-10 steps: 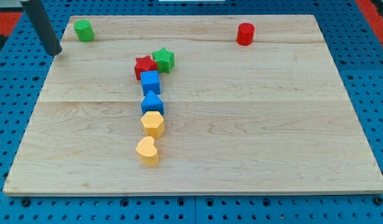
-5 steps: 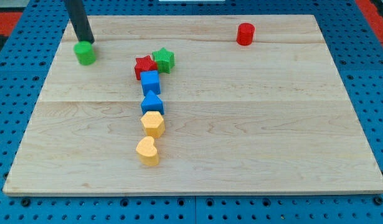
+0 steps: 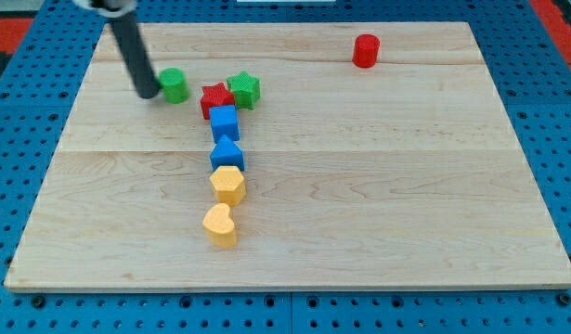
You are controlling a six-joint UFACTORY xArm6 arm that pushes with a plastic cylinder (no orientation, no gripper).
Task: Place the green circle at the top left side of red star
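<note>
The green circle point(image 3: 175, 84) lies on the wooden board, just left of the red star point(image 3: 215, 99) and slightly above it, a small gap apart. My tip point(image 3: 149, 94) touches the green circle's left side. The dark rod rises from it toward the view's top left. A green star point(image 3: 243, 90) touches the red star on its upper right.
Below the red star runs a column: blue cube point(image 3: 224, 122), blue triangle point(image 3: 227, 153), yellow hexagon point(image 3: 227, 185), yellow heart point(image 3: 220, 225). A red cylinder point(image 3: 365, 51) stands near the board's top right. The board point(image 3: 406, 186) rests on a blue pegboard.
My tip swung from the board's left edge to behind the green circle and pushed it down and right, from the top left corner to beside the red star.
</note>
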